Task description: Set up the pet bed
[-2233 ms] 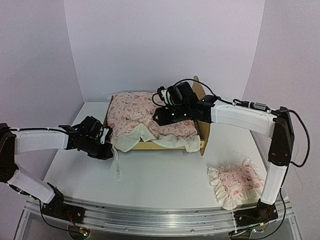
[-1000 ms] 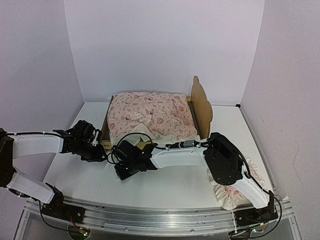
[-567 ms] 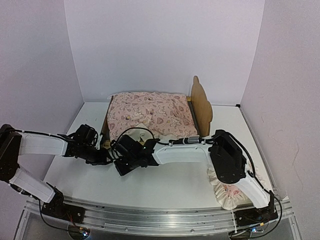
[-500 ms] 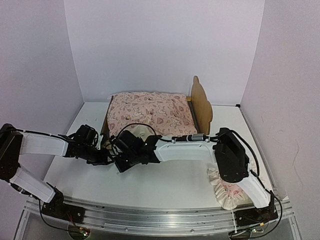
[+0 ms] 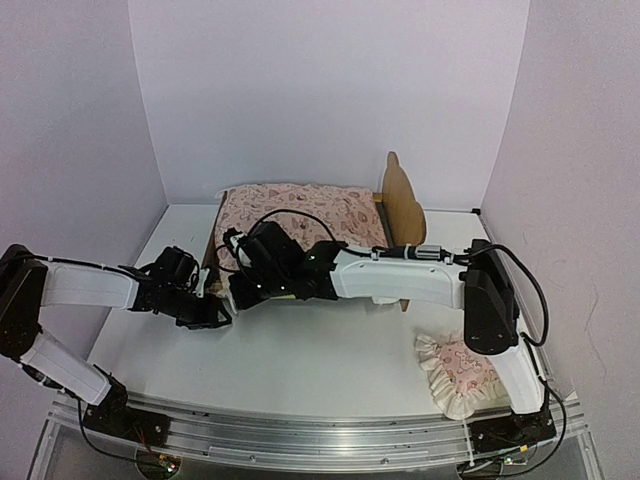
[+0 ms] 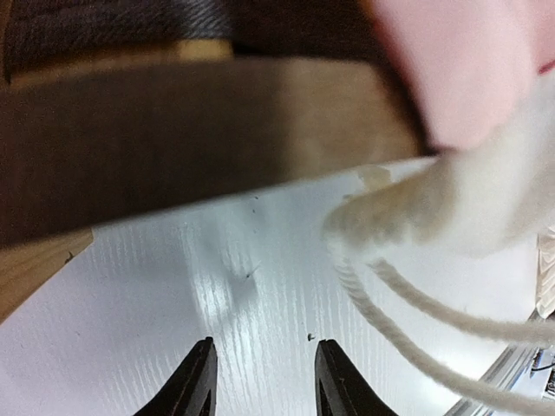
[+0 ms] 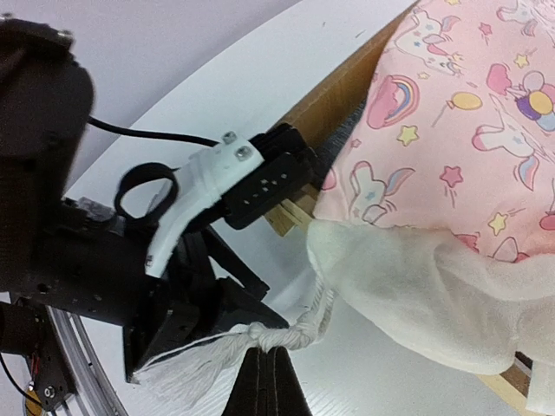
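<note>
Fingers of the left gripper (image 6: 264, 351) stand partly apart at the left of the overhead view, with nothing between them. They sit low over the white table (image 5: 300, 375), beside the foot corner of the pet bed (image 5: 404, 208). Just to their right, the right gripper (image 7: 265, 357) is pinched tight on the cream tie cord (image 7: 299, 328) of the pink mattress cushion (image 5: 300, 205). The cushion lies on the bed at frame centre. A ruffled pillow (image 5: 470, 368) lies at lower right.
</note>
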Robot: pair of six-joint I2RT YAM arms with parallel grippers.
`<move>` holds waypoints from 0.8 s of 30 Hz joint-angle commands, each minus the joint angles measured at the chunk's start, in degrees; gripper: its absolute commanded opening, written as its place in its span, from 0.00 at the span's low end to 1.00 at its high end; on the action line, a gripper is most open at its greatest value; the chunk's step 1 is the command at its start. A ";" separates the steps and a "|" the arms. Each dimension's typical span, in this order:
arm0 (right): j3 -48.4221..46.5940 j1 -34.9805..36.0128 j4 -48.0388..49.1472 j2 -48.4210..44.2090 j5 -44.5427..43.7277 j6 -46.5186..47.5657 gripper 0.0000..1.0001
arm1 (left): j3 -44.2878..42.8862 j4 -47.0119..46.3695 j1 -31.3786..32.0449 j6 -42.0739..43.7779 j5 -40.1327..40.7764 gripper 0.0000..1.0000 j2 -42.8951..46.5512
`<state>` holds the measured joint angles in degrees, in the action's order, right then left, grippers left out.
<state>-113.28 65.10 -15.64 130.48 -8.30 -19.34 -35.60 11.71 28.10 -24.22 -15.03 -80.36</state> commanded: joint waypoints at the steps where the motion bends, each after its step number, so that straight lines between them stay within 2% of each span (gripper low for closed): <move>1: 2.30 -2.16 4.54 -5.42 2.11 -3.69 0.00 | -5.72 10.14 0.29 6.73 -1.91 0.40 4.61; 7: 3.31 -2.58 6.14 -7.18 2.64 -4.56 0.00 | -10.41 11.31 0.20 17.49 -6.48 0.43 8.98; 8: 3.51 -2.65 6.43 -7.37 2.79 -4.83 0.00 | -11.10 10.70 0.21 21.31 -7.34 0.45 9.13; 10: 3.96 -2.80 7.06 -7.93 3.02 -5.26 0.00 | -10.77 8.90 0.28 35.60 -10.70 0.48 9.41; 13: 4.68 -2.99 8.34 -8.52 2.95 -5.42 0.00 | -8.04 8.59 0.28 52.97 -11.45 0.48 10.80; 14: 4.89 -2.98 8.73 -8.78 3.01 -5.44 0.00 | -6.79 8.20 0.28 56.13 -12.13 0.48 11.55; 16: 5.42 -3.02 9.58 -9.14 3.43 -5.67 0.00 | -4.19 3.62 0.27 58.16 -12.09 0.50 13.18; 19: 6.20 -3.04 10.38 -9.88 3.98 -6.00 0.00 | -3.14 -5.59 0.28 52.62 -7.25 0.49 13.39; 24: 7.42 -3.01 11.47 -10.68 4.46 -6.44 0.00 | -6.04 -9.49 0.26 47.65 -7.21 0.45 9.71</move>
<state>-106.69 61.98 -6.89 123.84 -5.06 -24.75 -38.95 10.51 28.34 24.98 -23.03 -68.68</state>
